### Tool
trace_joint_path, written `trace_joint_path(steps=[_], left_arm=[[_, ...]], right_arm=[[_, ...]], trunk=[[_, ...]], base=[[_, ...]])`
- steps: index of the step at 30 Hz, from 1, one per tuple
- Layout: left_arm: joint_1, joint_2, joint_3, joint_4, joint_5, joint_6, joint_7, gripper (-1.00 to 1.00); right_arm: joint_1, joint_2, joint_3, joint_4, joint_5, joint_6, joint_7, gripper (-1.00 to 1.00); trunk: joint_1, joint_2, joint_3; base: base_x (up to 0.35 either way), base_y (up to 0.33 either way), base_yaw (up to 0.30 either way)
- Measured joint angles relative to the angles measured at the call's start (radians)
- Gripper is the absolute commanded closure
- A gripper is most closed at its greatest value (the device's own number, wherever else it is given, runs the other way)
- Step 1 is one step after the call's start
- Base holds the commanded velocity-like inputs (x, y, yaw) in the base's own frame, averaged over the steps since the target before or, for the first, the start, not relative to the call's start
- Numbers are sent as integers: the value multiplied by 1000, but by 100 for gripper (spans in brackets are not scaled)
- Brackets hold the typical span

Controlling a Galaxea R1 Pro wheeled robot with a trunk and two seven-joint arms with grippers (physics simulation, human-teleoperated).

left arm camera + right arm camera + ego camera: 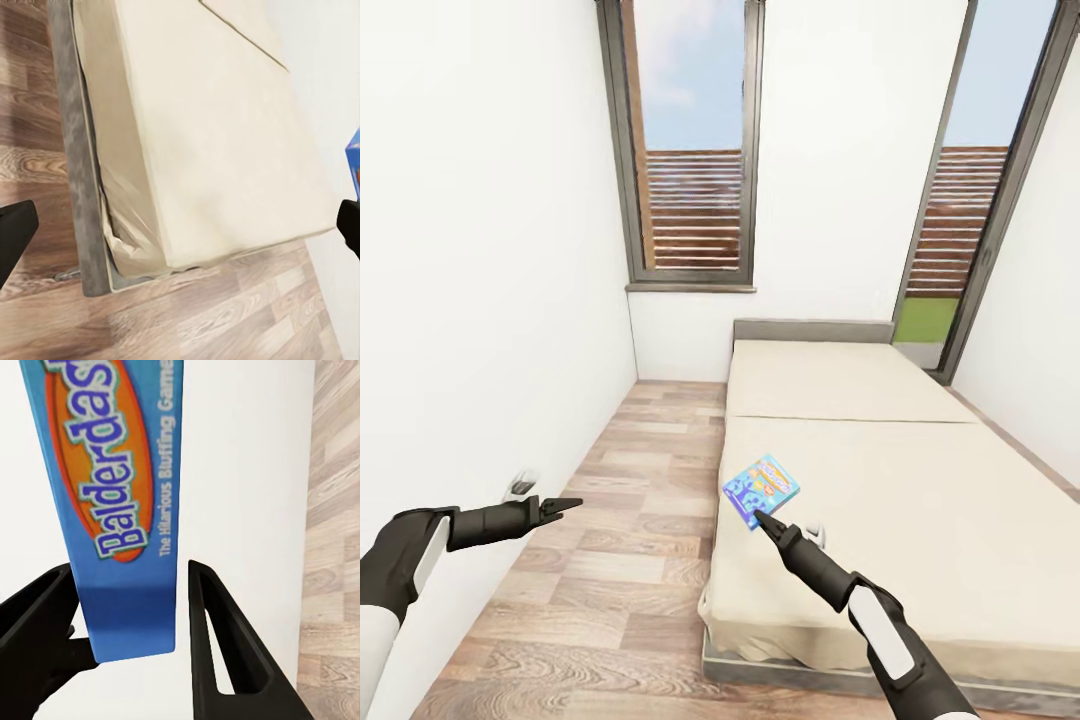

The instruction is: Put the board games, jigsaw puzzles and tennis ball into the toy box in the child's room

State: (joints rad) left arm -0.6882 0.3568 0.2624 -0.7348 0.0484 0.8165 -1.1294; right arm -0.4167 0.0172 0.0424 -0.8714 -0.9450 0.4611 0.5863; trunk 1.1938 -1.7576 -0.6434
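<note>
Blue board game box (pixel 761 489) is held up at the near left part of the bed (pixel 920 500), tilted, with the right gripper (pixel 759 517) at its lower edge. Right wrist view: box edge (pixel 124 502) reads "Balderdash"; 1 finger (pixel 45 607) lies against it, the other finger (pixel 214 637) stands just apart, so a firm clamp cannot be confirmed. Cream mattress, grey padded edge (pixel 79 172); only 1 game box seen on it. Left gripper (pixel 565 505) hovers over the wood-plank floor (pixel 630 520) beside the white wall (pixel 480 250), fingers spread wide open, nothing between them. 2 tall windows (pixel 695 150) stand behind the bed.
</note>
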Motion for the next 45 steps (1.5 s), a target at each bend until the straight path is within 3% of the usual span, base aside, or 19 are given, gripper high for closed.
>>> trace_joint_path(steps=[16, 23, 32, 45], left_arm=[[0, 0, 1, 0, 1, 0, 2, -100], [0, 0, 1, 0, 0, 0, 1, -100], [0, -1, 1, 0, 0, 0, 3, -100], [0, -2, 1, 0, 1, 0, 4, -100]], right_arm=[[0, 3, 6, 0, 0, 1, -7, 100], [0, 4, 8, 1, 0, 0, -9, 100], [0, 4, 8, 2, 1, 1, -10, 100], [0, 6, 9, 2, 2, 2, -11, 100]], trunk=[[0, 0, 26], [0, 0, 35], [0, 0, 35], [0, 0, 26]], base=[[-9, -263, 50], [-71, -54, 120], [-22, -53, 132], [-5, -285, 266]])
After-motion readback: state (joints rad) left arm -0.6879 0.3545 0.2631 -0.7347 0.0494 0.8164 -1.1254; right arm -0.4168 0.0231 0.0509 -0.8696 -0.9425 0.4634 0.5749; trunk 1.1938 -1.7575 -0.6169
